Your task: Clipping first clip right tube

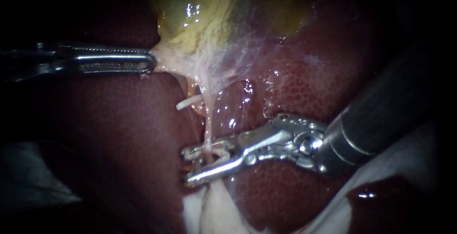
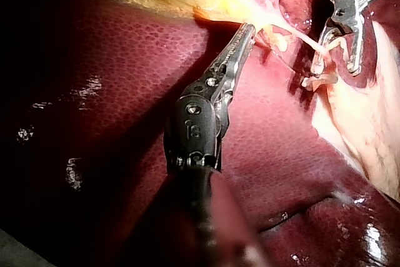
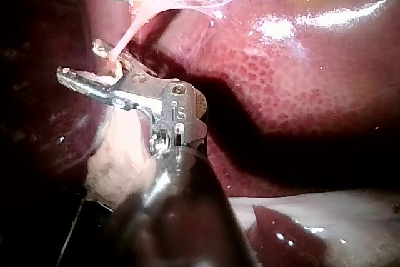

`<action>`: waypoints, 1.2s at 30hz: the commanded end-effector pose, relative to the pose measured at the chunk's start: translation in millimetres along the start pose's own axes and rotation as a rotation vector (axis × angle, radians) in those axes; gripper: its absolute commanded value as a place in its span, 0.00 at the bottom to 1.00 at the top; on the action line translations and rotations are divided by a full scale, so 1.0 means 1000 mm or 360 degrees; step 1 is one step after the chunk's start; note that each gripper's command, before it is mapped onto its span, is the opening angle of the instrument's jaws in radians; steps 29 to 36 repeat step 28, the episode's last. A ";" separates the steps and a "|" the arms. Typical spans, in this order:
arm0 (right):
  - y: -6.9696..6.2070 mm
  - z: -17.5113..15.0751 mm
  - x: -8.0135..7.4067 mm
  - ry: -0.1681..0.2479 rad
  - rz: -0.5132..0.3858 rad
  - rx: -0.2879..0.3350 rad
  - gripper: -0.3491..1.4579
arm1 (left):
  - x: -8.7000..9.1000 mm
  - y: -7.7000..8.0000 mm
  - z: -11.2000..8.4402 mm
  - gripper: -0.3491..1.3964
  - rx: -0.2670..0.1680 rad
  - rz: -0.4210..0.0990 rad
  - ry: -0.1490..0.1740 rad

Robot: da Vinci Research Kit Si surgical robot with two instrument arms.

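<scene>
A thin pale tube runs down from the yellowish gallbladder over the dark red liver. My right instrument comes in from the right, its jaws open and straddling the tube low down, with a gap on either side. In the right wrist view the tube drops between the same jaws. My left instrument has its jaws shut on the gallbladder's pale lower edge and holds it taut to the left. The left wrist view shows that grip and my right instrument beyond it.
A short white stub sticks out left of the tube. Thin whitish membrane fans between gallbladder and liver. Pale fatty tissue lies below the right jaws. A white sheet lies under the right shaft.
</scene>
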 end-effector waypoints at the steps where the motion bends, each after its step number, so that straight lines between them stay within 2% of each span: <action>1: 0.0001 0.0001 -0.0001 -0.0001 0.0021 0.0000 0.40 | 0.0000 0.0000 0.0000 0.00 -0.0001 0.0000 0.0000; 7: 0.0000 -0.0002 -0.0004 0.0000 0.0076 0.0004 0.31 | 0.0000 0.0000 0.0000 0.00 -0.0001 0.0000 0.0000; 16: 0.0000 -0.0007 -0.0006 -0.0001 0.0132 0.0006 0.00 | 0.0000 0.0000 0.0001 0.00 0.0000 0.0000 0.0000; 36: 0.0000 -0.0012 -0.0008 -0.0004 0.0141 0.0009 0.00 | 0.0000 0.0000 0.0001 0.00 0.0000 0.0000 0.0000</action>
